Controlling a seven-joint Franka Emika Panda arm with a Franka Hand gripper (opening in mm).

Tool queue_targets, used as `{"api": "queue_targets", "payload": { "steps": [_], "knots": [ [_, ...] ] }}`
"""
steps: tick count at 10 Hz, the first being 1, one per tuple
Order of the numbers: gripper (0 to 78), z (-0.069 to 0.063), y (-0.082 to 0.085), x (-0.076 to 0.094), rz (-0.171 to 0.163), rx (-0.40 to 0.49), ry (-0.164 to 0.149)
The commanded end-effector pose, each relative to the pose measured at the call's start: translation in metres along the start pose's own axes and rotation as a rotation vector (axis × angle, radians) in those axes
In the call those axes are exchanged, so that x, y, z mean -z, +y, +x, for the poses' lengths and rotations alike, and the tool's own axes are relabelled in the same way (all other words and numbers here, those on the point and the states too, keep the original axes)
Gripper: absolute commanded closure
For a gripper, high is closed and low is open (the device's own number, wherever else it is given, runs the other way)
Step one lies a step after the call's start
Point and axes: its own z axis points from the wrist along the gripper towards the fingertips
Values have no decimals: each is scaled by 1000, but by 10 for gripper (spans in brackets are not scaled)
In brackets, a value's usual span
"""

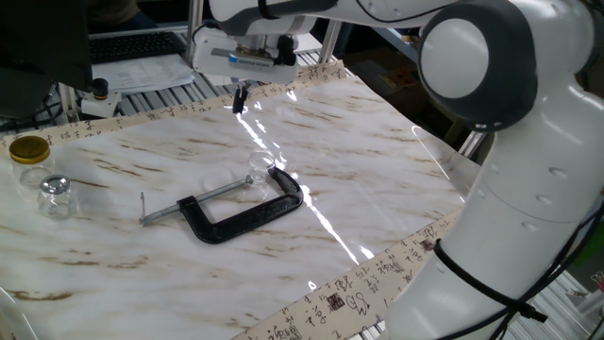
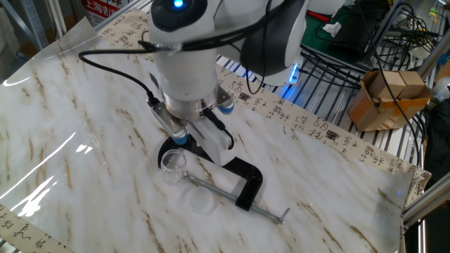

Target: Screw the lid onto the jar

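Pincer (image 1: 240, 98) tips too small; arm hides them in the other view

A table (image 1: 377, 170) with a glossy, marble-patterned top that throws bright streaks of glare, edged with a paper-like band printed with dark characters. On it, a C-clamp (image 1: 247, 213) with a matt black frame and a bare silvery metal screw rod. A tiny jar (image 2: 172, 166) of clear, glinting glass, and a transparent, nearly invisible lid (image 2: 202, 202). A glass jar with a dull gold metal lid (image 1: 29, 149). The robot arm (image 1: 528, 189) has smooth, glossy white plastic shells with grey joints.
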Motion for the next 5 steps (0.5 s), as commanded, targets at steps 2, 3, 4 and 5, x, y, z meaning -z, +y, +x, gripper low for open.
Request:
{"api": "queue_targets", "payload": {
  "steps": [2, 3, 4, 5],
  "knots": [
    [776, -15, 17, -37, 42, 17, -30],
    [776, -17, 21, -47, 49, 18, -47],
    [776, -18, 24, -51, 50, 18, -51],
    [776, -19, 32, -65, 54, 16, -50]
  ]
}}
